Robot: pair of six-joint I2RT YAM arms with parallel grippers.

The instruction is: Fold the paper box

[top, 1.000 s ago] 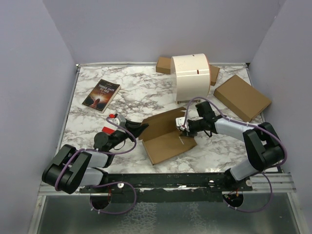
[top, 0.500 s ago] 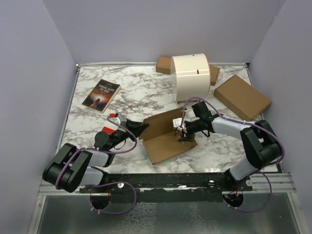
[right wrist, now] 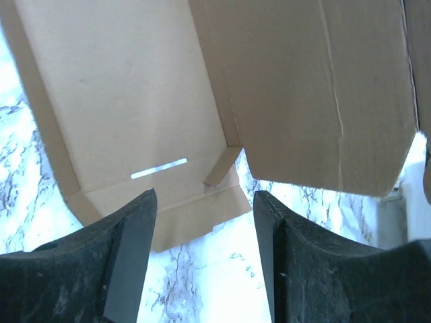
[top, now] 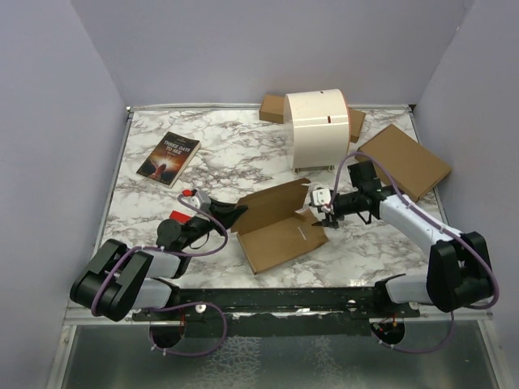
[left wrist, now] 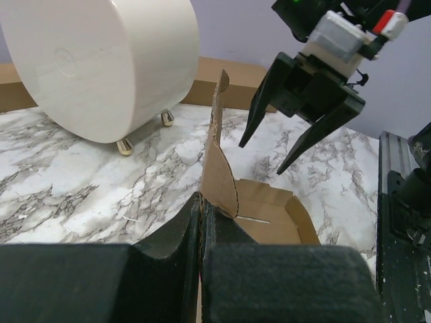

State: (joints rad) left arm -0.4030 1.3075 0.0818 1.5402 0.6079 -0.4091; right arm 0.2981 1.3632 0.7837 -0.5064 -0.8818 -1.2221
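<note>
Right fingers (left wrist: 269,87) now off paper box (top: 280,237)

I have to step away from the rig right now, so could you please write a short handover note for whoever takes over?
Left end effector: shut on a flap at the left end of the paper box, holding it upright.
Right end effector: open, hovering above the box's right end, touching nothing.
Box: mid-table between the arms, lying open.
Done: low walls on the base tray stand.
Left: probably fold in the remaining flaps, close the lid and tuck the tabs.
</note>
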